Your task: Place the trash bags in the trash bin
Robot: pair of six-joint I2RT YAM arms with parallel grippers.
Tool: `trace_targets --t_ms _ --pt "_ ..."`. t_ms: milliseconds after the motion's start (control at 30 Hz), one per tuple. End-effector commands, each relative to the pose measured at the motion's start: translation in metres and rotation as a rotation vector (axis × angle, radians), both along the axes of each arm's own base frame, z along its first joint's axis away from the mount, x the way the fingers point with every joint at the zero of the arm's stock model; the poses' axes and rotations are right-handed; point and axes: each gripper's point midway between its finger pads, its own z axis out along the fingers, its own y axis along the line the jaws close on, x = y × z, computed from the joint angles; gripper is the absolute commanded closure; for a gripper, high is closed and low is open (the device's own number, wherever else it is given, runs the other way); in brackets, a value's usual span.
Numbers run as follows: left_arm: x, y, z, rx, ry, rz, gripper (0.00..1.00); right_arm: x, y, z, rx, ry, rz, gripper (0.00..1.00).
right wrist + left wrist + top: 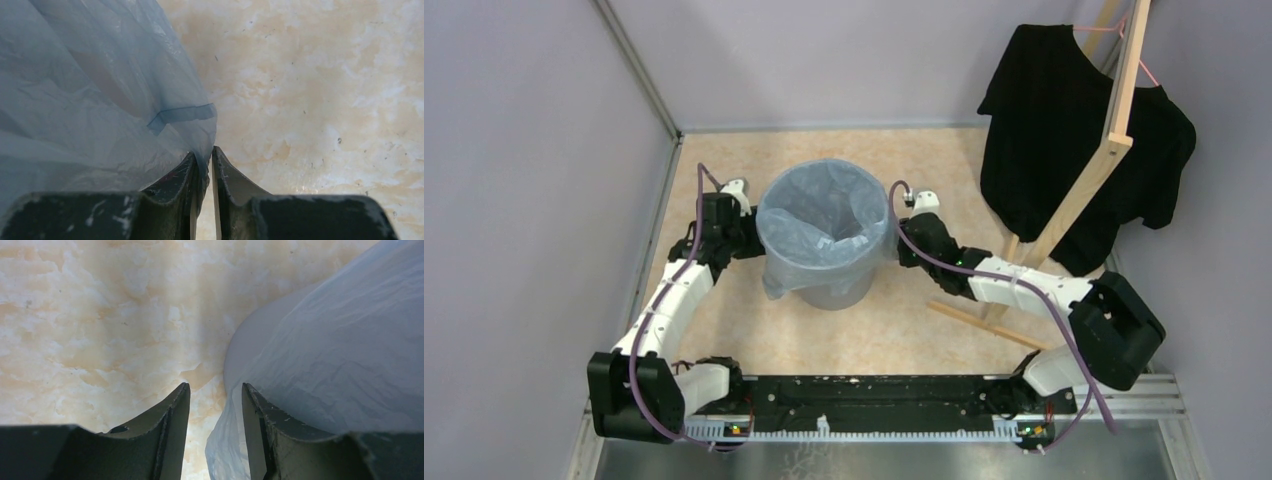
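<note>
1. Left wall (524, 200) runs close along the bench (724, 330) edge. The left arm lies between the wall and the bin, so room is narrow on that side.
2. Left gripper (215, 390) sits at the bin's left flank near the rim. Its jaws are apart and bench shows through the gap. Bag film hangs against the inner face of its right finger and is not pinched.
3. Trash bin (834, 290) stands mid-bench, upright, long axis vertical, mouth up. There is open bench in front of it, down to the arm bases, and behind it, up to the back wall (824, 60).
4. Trash bag (809, 225) sits inside the bin as a liner with its mouth open upward and its edge folded out over the rim. The loose skirt hangs lowest at front-left.
5. Right gripper (205, 152) is at the bin's right flank. Its jaws are nearly together, clamped on a fold of bag film.
6. Far right, a wooden rack (1114, 150) carries a black T-shirt (1064, 130). Its base slat lies on the bench just beside the right forearm, so room is tight there.
</note>
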Motion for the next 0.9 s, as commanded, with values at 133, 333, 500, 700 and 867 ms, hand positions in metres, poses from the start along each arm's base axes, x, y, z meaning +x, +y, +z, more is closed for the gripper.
trace_targets --t_ms 133,333,500,700,867 --pt "0.006 0.003 0.01 0.001 -0.044 0.008 0.51 -0.012 0.006 -0.015 0.075 0.029 0.0 0.84" --pt "0.007 0.026 0.019 0.083 -0.056 0.116 0.52 -0.011 0.0 0.015 0.019 0.01 -0.035 0.72" --pt "-0.005 0.078 0.059 0.199 -0.15 0.412 0.35 -0.017 -0.011 0.067 0.048 -0.078 -0.027 0.59" --pt "-0.024 0.088 0.101 0.152 -0.321 0.494 0.3 -0.019 -0.02 0.082 0.019 -0.115 -0.022 0.45" --pt "-0.053 0.114 0.173 0.187 -0.471 0.618 0.19 -0.025 -0.015 0.088 0.041 -0.108 0.018 0.45"
